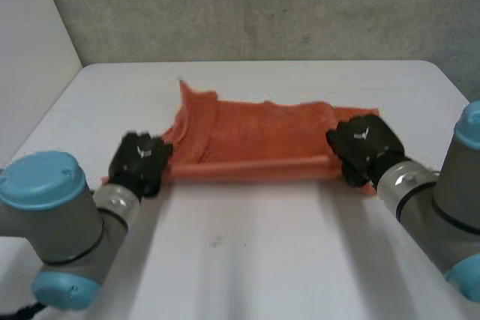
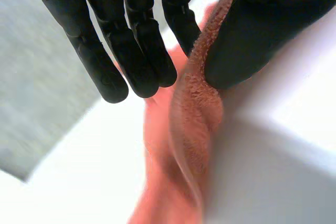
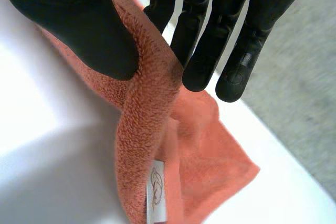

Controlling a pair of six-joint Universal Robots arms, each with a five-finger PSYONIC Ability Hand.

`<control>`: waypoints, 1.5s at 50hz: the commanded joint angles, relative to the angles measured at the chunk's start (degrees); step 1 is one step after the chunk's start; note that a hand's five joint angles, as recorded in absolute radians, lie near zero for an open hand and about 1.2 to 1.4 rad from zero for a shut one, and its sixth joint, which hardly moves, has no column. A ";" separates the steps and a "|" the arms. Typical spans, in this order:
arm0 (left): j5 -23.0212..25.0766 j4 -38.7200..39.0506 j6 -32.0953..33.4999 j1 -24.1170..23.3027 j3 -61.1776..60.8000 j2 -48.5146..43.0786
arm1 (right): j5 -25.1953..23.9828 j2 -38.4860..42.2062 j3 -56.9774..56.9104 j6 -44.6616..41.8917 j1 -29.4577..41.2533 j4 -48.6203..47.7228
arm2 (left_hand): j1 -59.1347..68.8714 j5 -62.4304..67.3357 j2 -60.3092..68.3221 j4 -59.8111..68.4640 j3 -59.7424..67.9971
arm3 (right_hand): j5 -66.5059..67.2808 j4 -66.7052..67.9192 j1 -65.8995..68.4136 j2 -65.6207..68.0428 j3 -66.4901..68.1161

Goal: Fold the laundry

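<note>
An orange towel [image 1: 262, 136] lies spread across the middle of the white table [image 1: 247, 252], its near edge rolled up into a long ridge. My left hand [image 1: 140, 162] is at the towel's near left corner. In the left wrist view the towel's edge [image 2: 191, 108] is pinched between the thumb [image 2: 252, 35] and the straight fingers [image 2: 131, 45]. My right hand [image 1: 364, 148] is at the near right corner. There the thumb [image 3: 79, 24] and fingers [image 3: 210, 51] pinch the towel's thick edge [image 3: 144, 114], and a small white label [image 3: 156, 187] hangs below.
A grey wall [image 1: 247, 5] rises behind the table's far edge. Bare table surface lies in front of the towel, between my two arms.
</note>
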 commanded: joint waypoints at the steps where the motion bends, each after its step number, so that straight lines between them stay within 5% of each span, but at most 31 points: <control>1: -2.63 -12.29 -0.17 -1.08 -1.13 1.27 | -0.16 0.05 1.15 -0.01 0.01 -0.44 | 14.85 15.00 11.28 11.54 11.65 | 13.71 11.69 24.13 12.51 12.15; 7: -2.11 -15.20 -0.52 -1.00 -2.19 6.28 | -1.57 -1.27 2.30 0.08 0.01 -0.44 | 6.33 6.48 2.76 3.02 3.13 | 13.71 11.69 24.13 12.51 12.15; 12: -1.93 -13.27 -0.61 -0.56 -1.23 6.90 | -2.36 -1.71 3.09 0.34 -0.08 -0.44 | -24.61 -24.47 -28.19 -27.93 -27.81 | 13.71 11.69 24.13 12.51 12.15; 19: -0.88 -11.16 -0.79 1.29 -0.26 6.81 | -2.36 -1.36 3.26 0.87 -0.08 -1.32 | -28.19 -28.05 -31.76 -31.50 -31.39 | 13.71 11.69 24.13 12.51 12.15; 28: 7.91 -12.47 -1.49 6.03 -3.06 7.07 | -2.19 -0.83 3.27 1.48 -0.43 -2.99 | -28.52 -28.37 -32.09 -31.83 -31.72 | 13.71 11.69 24.13 12.51 12.15; 38: 9.14 -12.65 -1.49 9.82 -5.53 6.64 | -2.36 1.28 2.04 7.99 -2.63 -3.17 | -31.55 -31.41 -35.13 -34.86 -34.75 | 13.71 11.69 24.13 12.51 12.15; 44: 12.48 -12.74 -1.93 9.99 -5.53 5.58 | -2.19 2.50 1.77 8.43 -3.24 -3.26 | -31.22 -31.07 -34.79 -34.53 -34.42 | 13.71 11.69 24.13 12.51 12.15; 63: 12.31 -12.04 -3.69 10.25 -3.42 -0.04 | -1.48 4.97 0.72 8.34 -4.56 -3.26 | -27.35 -27.21 -30.93 -30.66 -30.55 | 13.71 11.69 24.13 12.51 12.15; 68: 12.31 -11.77 -3.69 10.34 -2.81 -0.92 | -1.40 5.06 0.63 8.34 -4.65 -3.26 | -19.27 -19.13 -22.85 -22.59 -22.47 | 13.71 11.69 24.13 12.51 12.15; 72: 12.22 -9.05 -3.77 10.34 -2.37 -1.45 | -1.40 5.06 0.63 8.34 -4.83 -3.26 | 10.44 10.59 6.87 7.13 7.24 | 13.71 11.69 24.13 12.51 12.15; 75: 12.05 -6.77 -3.86 10.43 -2.37 -0.66 | -1.31 4.97 0.54 8.34 -5.09 -3.26 | 14.85 15.00 11.28 11.54 11.65 | 13.71 11.69 24.13 12.51 12.15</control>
